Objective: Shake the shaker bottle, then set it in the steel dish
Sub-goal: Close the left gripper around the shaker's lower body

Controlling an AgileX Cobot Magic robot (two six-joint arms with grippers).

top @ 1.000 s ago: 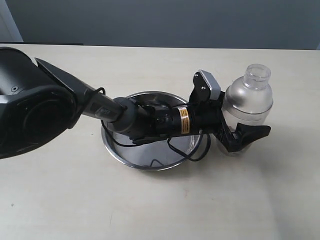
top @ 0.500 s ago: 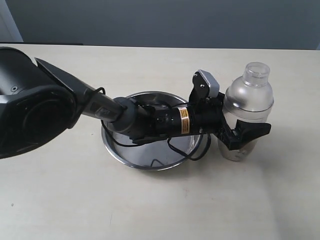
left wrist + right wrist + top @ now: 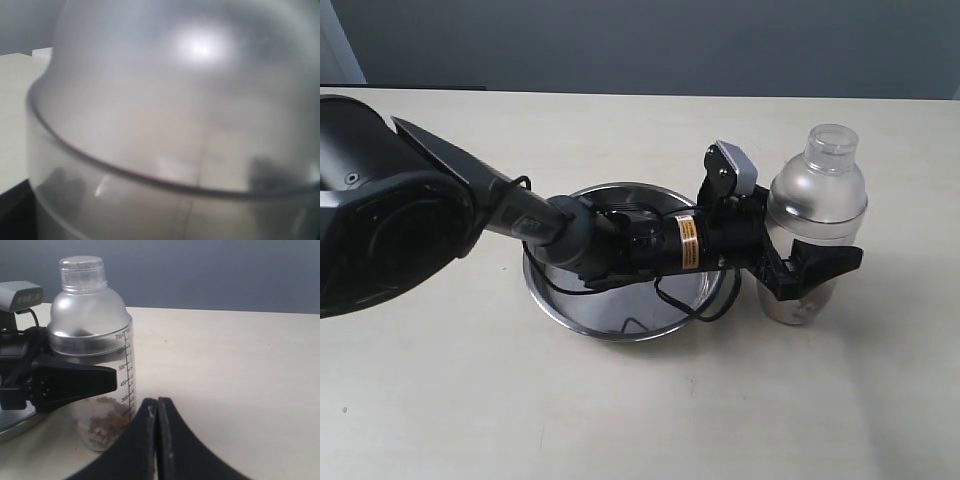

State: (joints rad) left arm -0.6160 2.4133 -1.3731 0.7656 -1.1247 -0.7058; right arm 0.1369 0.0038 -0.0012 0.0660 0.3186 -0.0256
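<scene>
The shaker bottle (image 3: 817, 195), clear with a frosted dome and small cap, stands upright on the table just right of the steel dish (image 3: 560, 310). Brownish-white granules lie at its bottom (image 3: 102, 422). My left gripper (image 3: 815, 245) reaches across over the dish and is shut on the bottle's body, one black finger (image 3: 75, 380) crossing its near side. The frosted dome (image 3: 175, 100) fills the left wrist view. My right gripper (image 3: 158, 402) is shut and empty, well above the table beside the bottle; it is out of the exterior view.
The left arm and its cables (image 3: 620, 250) hang over the steel dish, whose rim (image 3: 15, 422) sits close to the bottle. Pale tabletop (image 3: 720, 410) stretches all round, with a grey wall behind.
The bottle's base has shifted slightly down and toward the camera between the left fingers, which closed in a little. The arm itself has hardly moved.
</scene>
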